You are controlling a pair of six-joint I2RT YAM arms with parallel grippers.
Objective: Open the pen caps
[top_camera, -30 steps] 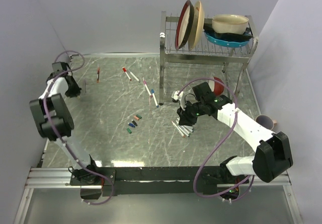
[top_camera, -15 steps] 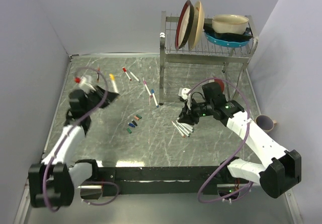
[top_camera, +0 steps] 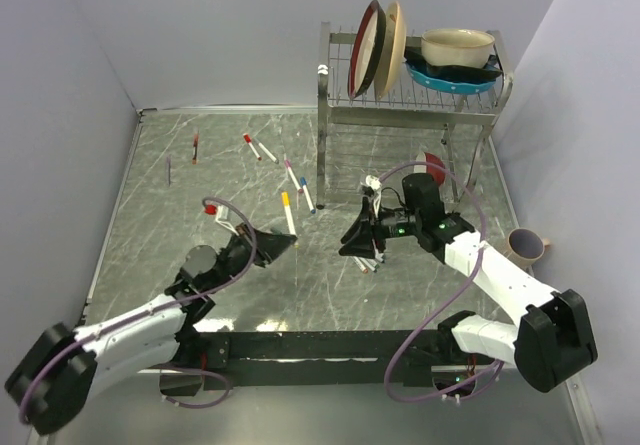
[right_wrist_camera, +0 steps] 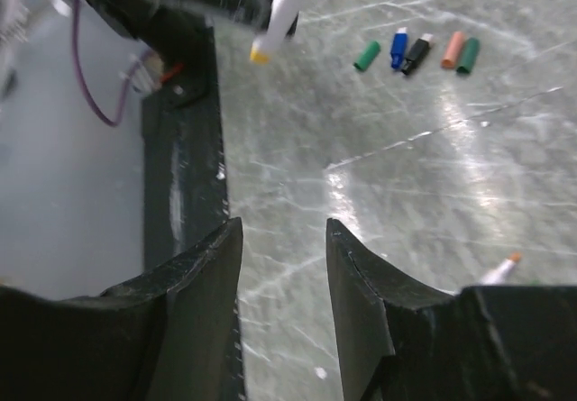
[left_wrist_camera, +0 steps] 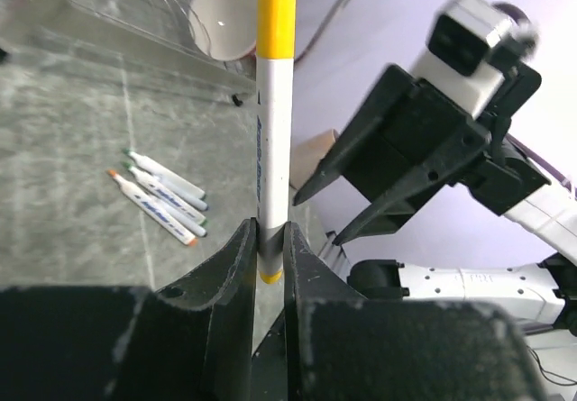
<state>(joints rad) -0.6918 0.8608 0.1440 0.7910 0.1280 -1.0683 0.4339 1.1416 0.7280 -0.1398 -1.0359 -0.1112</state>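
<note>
**Yellow cap** [left_wrist_camera: 276, 9]: seated on the upper end of a white pen [left_wrist_camera: 273, 140], which is held upright off the table [top_camera: 330, 295] between the two arms.
- Handling (judged): light, rigid plastic in a friction fit, smooth and round, so it is likely to slip or twist in a weak pinch.
- Hold (judged): across its mid-length, pulling straight along the pen's axis with the barrel braced.

**Left gripper** [left_wrist_camera: 269, 239]: fingers clamped on the barrel's lower part, just above a second yellow end.

**Right gripper** [right_wrist_camera: 284, 230]: fingers apart with nothing between them, facing the pen, near it but not touching.

**Loose caps** [right_wrist_camera: 416, 54]: a short row on the table, in green, blue, black, pink and green.

**Uncapped pens** [left_wrist_camera: 162, 198]: lying together on the table.

**Capped pens** [top_camera: 305, 193]: scattered farther back.
</note>
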